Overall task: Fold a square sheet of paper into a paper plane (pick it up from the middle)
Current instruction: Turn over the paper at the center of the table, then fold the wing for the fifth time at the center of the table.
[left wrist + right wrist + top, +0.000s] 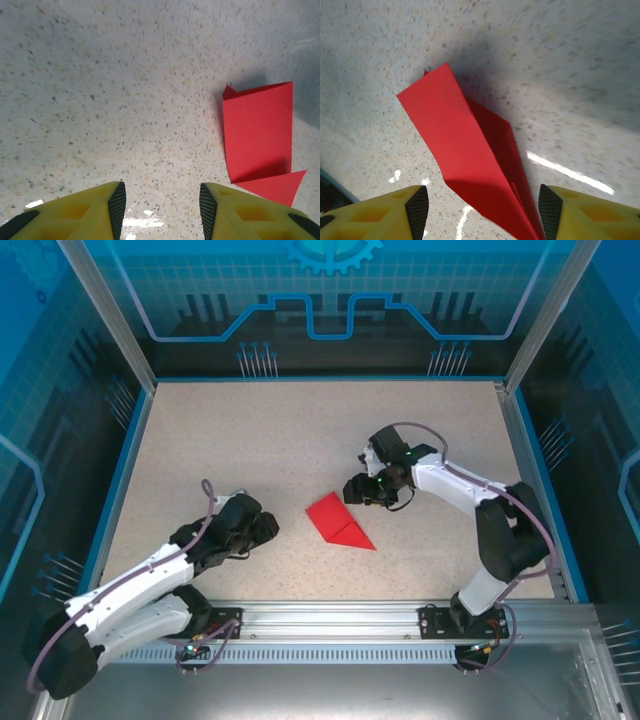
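Observation:
The square sheet of paper is folded into a slim red paper plane [338, 520] with a pointed end, lying on the speckled table near its middle. My right gripper [355, 490] hovers at its far right side and is open. In the right wrist view the paper plane [465, 150] runs down between the spread fingers of the right gripper [482, 212], its narrow end close to the right pad [550, 210], with one flap raised. My left gripper [262, 527] stands open to the left over bare table. In the left wrist view the left gripper [162, 205] has the paper plane [257, 132] off to its right.
The table [250, 440] is a speckled beige board with a blue rim [125, 480] and dark blue printed enclosure walls around it. An aluminium rail [330, 620] carrying both arm bases runs along the near edge.

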